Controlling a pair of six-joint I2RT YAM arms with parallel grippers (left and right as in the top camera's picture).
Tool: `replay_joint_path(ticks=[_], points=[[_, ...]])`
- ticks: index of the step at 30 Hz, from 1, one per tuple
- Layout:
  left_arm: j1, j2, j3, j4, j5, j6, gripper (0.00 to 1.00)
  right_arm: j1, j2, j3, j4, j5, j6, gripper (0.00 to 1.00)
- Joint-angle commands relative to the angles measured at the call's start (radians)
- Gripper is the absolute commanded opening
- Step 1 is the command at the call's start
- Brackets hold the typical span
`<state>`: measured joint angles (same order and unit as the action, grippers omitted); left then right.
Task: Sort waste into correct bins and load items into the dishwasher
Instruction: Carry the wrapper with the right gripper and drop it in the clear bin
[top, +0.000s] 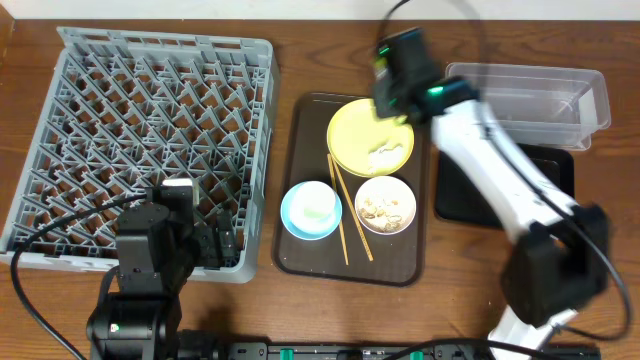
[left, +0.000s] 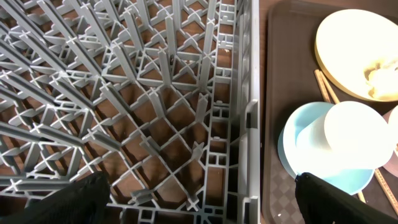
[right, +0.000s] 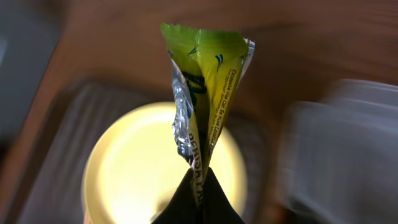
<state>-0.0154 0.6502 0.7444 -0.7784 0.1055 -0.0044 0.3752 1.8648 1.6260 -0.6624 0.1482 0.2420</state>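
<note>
**Right gripper pinches the wrapper over the plate; left gripper spread at the rack's corner**

Your right gripper (right: 198, 190) is pressed together on the lower end of the green snack wrapper (right: 202, 93). The wrapper stands up from the dark fingers, creased down its length, with silver lining showing along one edge. In the right wrist view the yellow plate (right: 137, 168) lies blurred beneath it on the brown serving tray (right: 81, 118). The clear tub (right: 342, 149) is a pale smear at the right of the frame.

From overhead, that gripper sits over the plate's upper edge, near the upper left corner of the tub. The tub lies at the upper right of the frame. The black tray (top: 460, 195) lies just below it, partly covered by your white right arm.

The crumpled white scrap (top: 385, 152) rests on the plate, toward its lower right. Below the plate, the cream-white bowl (top: 400, 195) holds the beige food bits (top: 383, 210). To its left is the light-blue bowl (top: 295, 215) with the small white cup (top: 318, 205) standing in it. The chopsticks (top: 347, 210) lie between the two bowls, running from the plate's lower left edge down the serving tray and fanning slightly apart.

The dish rack (top: 140, 140) fills the left of the frame. Your left gripper (left: 199, 205) hangs over its lower right corner with its fingers (left: 62, 202) spread wide, one in each lower corner of the left wrist view. The right-hand finger is over the rack, left of the light-blue bowl.
</note>
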Motion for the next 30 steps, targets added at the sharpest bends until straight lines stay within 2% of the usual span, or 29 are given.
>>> replay_joint_path(ticks=[1, 4, 8, 9, 12, 13, 15, 16, 22, 30], points=[[-0.003, -0.003, 0.026, 0.001, 0.006, -0.016, 0.97, -0.121, -0.032, 0.009, -0.045, 0.135, 0.389, 0.01], [-0.003, -0.003, 0.026, 0.001, 0.006, -0.016, 0.97, -0.214, -0.023, 0.005, -0.066, 0.117, 0.536, 0.01], [-0.003, -0.003, 0.026, 0.001, 0.006, -0.016, 0.97, -0.296, 0.008, 0.002, -0.061, 0.097, 0.601, 0.02], [-0.003, -0.003, 0.026, 0.001, 0.006, -0.016, 0.97, -0.309, 0.021, 0.002, -0.051, 0.098, 0.612, 0.06], [-0.003, -0.003, 0.026, 0.001, 0.006, -0.016, 0.97, -0.332, 0.047, 0.002, 0.021, 0.077, 0.618, 0.32], [-0.003, -0.003, 0.026, 0.001, 0.006, -0.016, 0.97, -0.337, 0.051, 0.002, 0.049, 0.058, 0.605, 0.48], [-0.003, -0.003, 0.026, 0.001, 0.006, -0.016, 0.97, -0.345, 0.051, 0.002, 0.099, 0.010, 0.524, 0.68], [-0.003, -0.003, 0.026, 0.000, 0.006, -0.016, 0.97, -0.347, 0.045, 0.002, 0.123, -0.023, 0.477, 0.74], [-0.003, -0.003, 0.026, 0.000, 0.006, -0.016, 0.97, -0.306, -0.021, 0.002, 0.126, -0.141, 0.297, 0.79], [-0.003, -0.003, 0.026, 0.000, 0.006, -0.016, 0.97, -0.109, -0.013, -0.014, -0.060, -0.203, -0.077, 0.77]])
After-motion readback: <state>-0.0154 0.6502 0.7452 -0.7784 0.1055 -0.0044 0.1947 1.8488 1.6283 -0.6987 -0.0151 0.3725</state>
